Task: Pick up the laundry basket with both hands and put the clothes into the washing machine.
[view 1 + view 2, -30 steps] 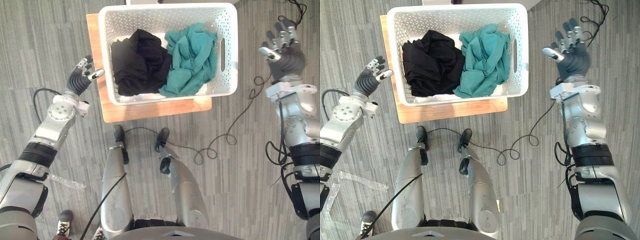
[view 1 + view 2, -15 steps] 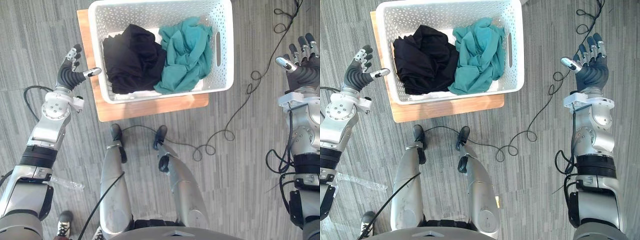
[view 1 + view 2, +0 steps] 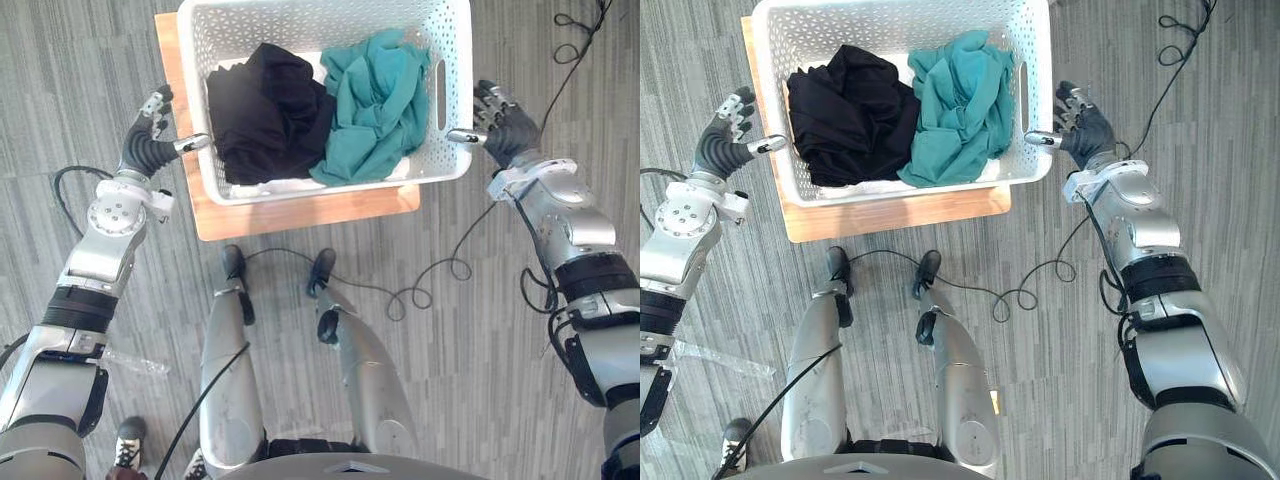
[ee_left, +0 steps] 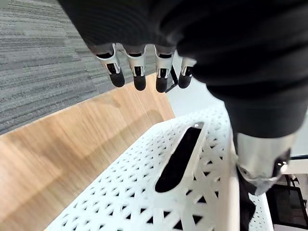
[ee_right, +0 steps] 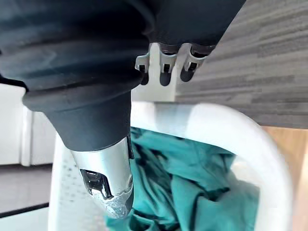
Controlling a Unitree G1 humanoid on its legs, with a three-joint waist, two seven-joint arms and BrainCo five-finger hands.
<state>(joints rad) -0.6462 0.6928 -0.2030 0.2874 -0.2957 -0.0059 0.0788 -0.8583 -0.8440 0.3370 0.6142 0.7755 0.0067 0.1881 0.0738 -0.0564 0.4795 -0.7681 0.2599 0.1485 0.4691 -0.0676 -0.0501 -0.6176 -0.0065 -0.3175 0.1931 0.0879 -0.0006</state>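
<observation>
A white perforated laundry basket [image 3: 455, 168] stands on a small wooden table in front of me. Inside it lie a black garment [image 3: 265, 110] on the left and teal clothes [image 3: 380, 90] on the right. My left hand [image 3: 148, 150] is open beside the basket's left wall, its thumb reaching over the rim; the left wrist view has the handle slot [image 4: 180, 156] just past the straight fingers [image 4: 139, 77]. My right hand [image 3: 505, 125] is open at the right wall, thumb [image 5: 108, 187] over the rim [image 5: 240, 130] above the teal clothes [image 5: 192, 192].
Grey striped carpet surrounds the table on all sides. A crumpled piece of clear plastic [image 3: 130, 362] lies on the floor at the lower left, and a person's shoe [image 3: 128, 440] stands at the bottom left.
My right hand has come down to the basket's right rim. My left hand has barely moved.
</observation>
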